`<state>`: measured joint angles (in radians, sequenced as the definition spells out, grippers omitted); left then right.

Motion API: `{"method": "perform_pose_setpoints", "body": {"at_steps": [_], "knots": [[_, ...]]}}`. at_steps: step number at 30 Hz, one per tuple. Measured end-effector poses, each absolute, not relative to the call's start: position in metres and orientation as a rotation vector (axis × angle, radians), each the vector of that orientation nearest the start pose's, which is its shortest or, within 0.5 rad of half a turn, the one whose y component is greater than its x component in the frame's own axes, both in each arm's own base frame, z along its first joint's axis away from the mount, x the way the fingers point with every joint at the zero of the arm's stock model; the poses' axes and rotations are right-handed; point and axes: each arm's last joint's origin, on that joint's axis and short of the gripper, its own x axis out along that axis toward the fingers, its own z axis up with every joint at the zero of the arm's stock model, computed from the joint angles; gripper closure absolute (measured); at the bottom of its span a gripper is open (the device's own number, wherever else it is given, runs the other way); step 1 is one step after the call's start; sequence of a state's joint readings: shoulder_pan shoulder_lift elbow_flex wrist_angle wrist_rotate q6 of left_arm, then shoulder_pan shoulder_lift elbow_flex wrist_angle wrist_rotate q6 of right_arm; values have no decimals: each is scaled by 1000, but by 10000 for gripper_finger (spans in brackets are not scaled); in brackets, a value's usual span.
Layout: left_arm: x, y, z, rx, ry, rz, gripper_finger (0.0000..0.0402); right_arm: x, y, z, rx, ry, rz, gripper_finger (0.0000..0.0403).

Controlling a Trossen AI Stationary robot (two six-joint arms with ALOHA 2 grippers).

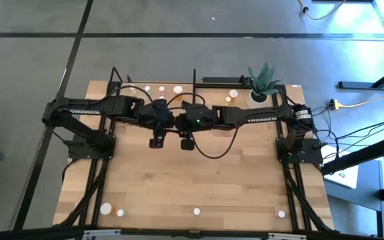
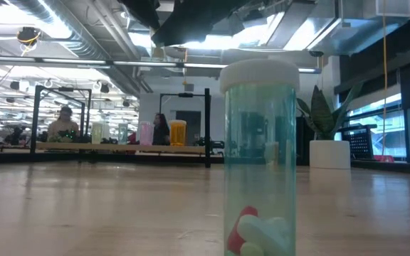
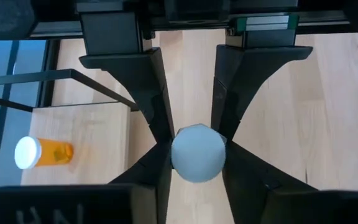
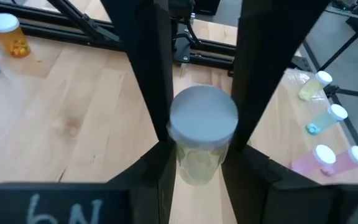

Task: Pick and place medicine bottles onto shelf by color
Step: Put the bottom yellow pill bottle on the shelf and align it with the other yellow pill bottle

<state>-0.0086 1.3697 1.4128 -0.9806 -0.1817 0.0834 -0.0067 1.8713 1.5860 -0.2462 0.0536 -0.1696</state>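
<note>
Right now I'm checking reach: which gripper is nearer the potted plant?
Right. The right gripper sits mid-table, on the far side of centre from the potted plant; the left gripper is just beyond it, farther from the plant.

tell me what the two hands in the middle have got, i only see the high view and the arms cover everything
Observer: The left hand has its fingers against both sides of a white-capped bottle. The cap hides its body colour.
Operator: and the right one
Observer: The right hand grips a pale green bottle just below its white cap.
Operator: anything tipped over near the left
Observer: No, an orange bottle stands upright on the shelf, apart from the left hand.
</note>
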Motion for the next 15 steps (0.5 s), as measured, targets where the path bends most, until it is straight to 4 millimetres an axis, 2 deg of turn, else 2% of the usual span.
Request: {"method": "perform_pose_setpoints", "body": {"at_steps": [4,15], "knots": [[266,3,355,166,941,122,306,433,-4,295,-170,535,-16,283],[266,3,355,166,941,122,309,433,-4,295,-167,535,-15,283]]}}
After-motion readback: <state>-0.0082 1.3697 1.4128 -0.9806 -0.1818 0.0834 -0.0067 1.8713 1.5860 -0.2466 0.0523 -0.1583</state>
